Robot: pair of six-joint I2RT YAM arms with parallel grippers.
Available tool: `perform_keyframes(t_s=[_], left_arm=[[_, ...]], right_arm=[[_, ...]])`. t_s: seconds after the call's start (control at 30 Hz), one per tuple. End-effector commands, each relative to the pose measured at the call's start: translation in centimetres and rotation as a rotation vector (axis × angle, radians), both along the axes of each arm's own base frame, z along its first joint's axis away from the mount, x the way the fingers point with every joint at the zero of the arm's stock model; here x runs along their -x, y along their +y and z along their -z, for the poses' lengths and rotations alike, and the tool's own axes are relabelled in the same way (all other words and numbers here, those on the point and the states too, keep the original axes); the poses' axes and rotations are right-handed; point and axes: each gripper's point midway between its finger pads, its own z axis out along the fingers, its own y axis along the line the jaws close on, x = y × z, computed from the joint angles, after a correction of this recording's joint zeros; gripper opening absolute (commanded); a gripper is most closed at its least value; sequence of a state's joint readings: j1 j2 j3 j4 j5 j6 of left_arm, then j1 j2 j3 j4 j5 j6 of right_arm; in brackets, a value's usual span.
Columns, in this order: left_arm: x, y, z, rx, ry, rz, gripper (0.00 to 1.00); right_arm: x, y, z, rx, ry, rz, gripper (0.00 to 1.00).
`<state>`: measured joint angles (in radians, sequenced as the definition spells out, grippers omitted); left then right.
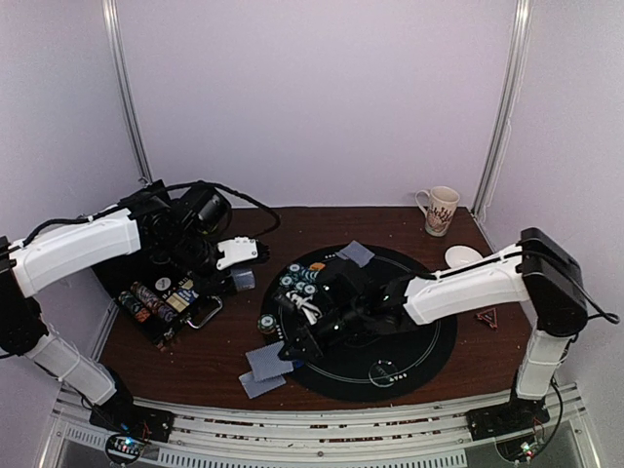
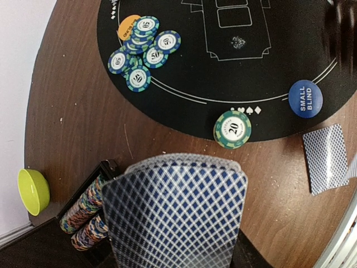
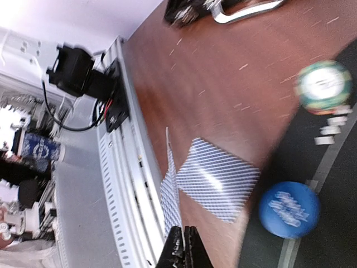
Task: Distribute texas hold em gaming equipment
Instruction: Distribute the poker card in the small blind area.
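Observation:
My left gripper (image 1: 240,265) is shut on a deck of blue-backed cards (image 2: 175,212) that hides its fingers, held above the wood beside the black round mat (image 1: 429,341). A cluster of teal striped chips (image 2: 139,50) and an orange disc (image 2: 127,25) lie on the mat's left part. A stack of chips with a "20" chip (image 2: 232,129) on top stands at the mat's edge, with a blue "small blind" disc (image 2: 305,99) near it. My right gripper (image 3: 184,251) is shut on one card (image 3: 170,192), seen edge-on, beside a flat card (image 3: 218,180) on the wood.
A chip rack (image 1: 161,302) stands at the left, with a green bowl (image 2: 33,191) beyond it. A patterned mug (image 1: 441,210) and a white disc (image 1: 463,256) are at the back right. Another card (image 1: 356,253) lies on the mat's far side. The white rail (image 1: 322,429) runs along the near edge.

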<state>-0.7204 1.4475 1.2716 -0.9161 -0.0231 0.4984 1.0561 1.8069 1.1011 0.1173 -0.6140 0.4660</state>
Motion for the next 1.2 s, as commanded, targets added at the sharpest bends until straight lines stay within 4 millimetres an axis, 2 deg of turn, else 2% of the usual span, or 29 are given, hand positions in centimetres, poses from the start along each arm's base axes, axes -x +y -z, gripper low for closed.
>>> perform_keyframes(t_s=[0.0,0.03,0.17,0.27,0.4,0.57,0.93,1.17], left_arm=[[-0.2,0.1,-1.7,0.033,-0.04,0.005,0.47],[0.0,0.2,-1.7,0.033,-0.041,0.006,0.47],[0.0,0.4,-1.9,0.036,-0.052,0.003,0.47],[0.0,0.4,-2.0,0.043,-0.049,0.005,0.47],[-0.1,0.4,-1.8,0.033,-0.05,0.009,0.47],[-0.2,0.3,-1.8,0.037,-0.05,0.008,0.47],[-0.2,0.3,-1.3,0.029,-0.036,0.005,0.47],[-0.2,0.1,-0.8,0.023,-0.022,0.014,0.47]], right_arm=[[2.2,4.1,0.9,-0.056,0.063,-0.108,0.0],[2.5,4.5,1.8,-0.042,0.075,-0.117,0.0],[2.8,6.1,2.9,-0.068,0.118,-0.124,0.0],[2.7,6.7,2.8,-0.067,0.116,-0.142,0.0],[2.7,5.9,3.3,-0.02,0.108,-0.172,0.0],[1.3,4.5,3.6,-0.001,0.112,-0.149,0.0],[0.7,4.0,5.7,0.036,0.144,-0.142,0.0],[0.6,4.6,6.3,0.053,0.152,-0.186,0.0]])
